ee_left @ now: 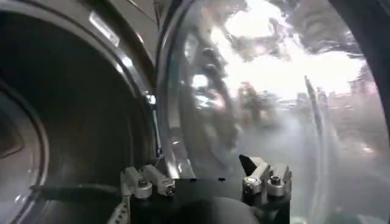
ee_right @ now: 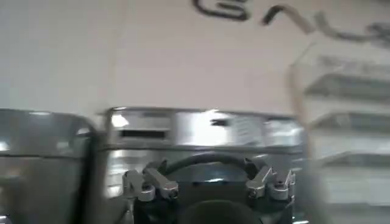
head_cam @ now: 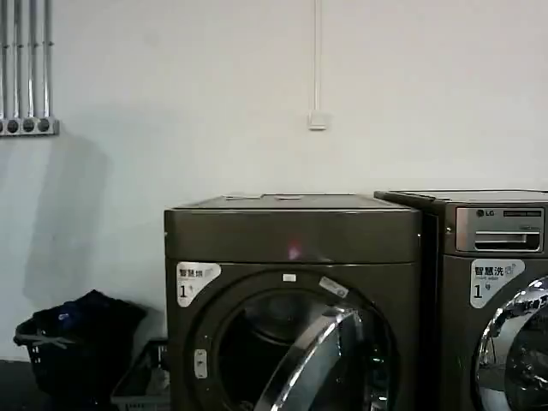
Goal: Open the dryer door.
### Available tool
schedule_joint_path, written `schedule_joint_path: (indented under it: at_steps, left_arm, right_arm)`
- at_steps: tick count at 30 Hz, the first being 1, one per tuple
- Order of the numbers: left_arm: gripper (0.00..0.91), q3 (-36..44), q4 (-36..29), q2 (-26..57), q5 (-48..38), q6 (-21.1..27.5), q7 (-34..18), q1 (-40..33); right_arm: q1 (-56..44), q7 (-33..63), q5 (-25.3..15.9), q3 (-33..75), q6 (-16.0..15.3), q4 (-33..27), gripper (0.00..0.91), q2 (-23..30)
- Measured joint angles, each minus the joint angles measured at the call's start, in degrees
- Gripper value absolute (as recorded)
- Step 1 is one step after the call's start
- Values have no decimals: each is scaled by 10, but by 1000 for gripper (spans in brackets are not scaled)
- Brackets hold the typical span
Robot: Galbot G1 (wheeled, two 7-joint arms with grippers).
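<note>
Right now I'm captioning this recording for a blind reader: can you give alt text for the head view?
The dryer, a dark bronze-grey front-loader with a small pink-red light, stands against a white wall with the dryer door swung partly open, its chrome rim angled outward. A similar LG machine stands beside it, and a dark laundry basket sits on the floor at the other side.

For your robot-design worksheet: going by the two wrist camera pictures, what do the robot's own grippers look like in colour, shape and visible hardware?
Both look alike. The left gripper has a black body with a rounded hump at its centre, and two pale grey metal finger mounts, each a pair of short rounded links fixed with silver screws. One mount carries a dark pointed tip. The right gripper shows the same black body and grey screwed links. No markings or loose cables are visible.
</note>
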Motion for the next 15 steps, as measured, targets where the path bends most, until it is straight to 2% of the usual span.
schedule_joint_path:
  at_steps: [5, 9, 15]
  left_arm:
    - [907, 16, -1, -8, -1, -8, 1, -8]
    - [907, 30, -1, -15, -2, -12, 4, -15]
    - [907, 55, 0, -25, -4, -21, 10, -29]
  right_arm:
    - [-5, 0, -2, 67, 0, -21, 907, 38]
    - [-8, 4, -27, 123, -1, -46, 907, 64]
    - [-15, 23, -35, 198, -7, -80, 907, 93]
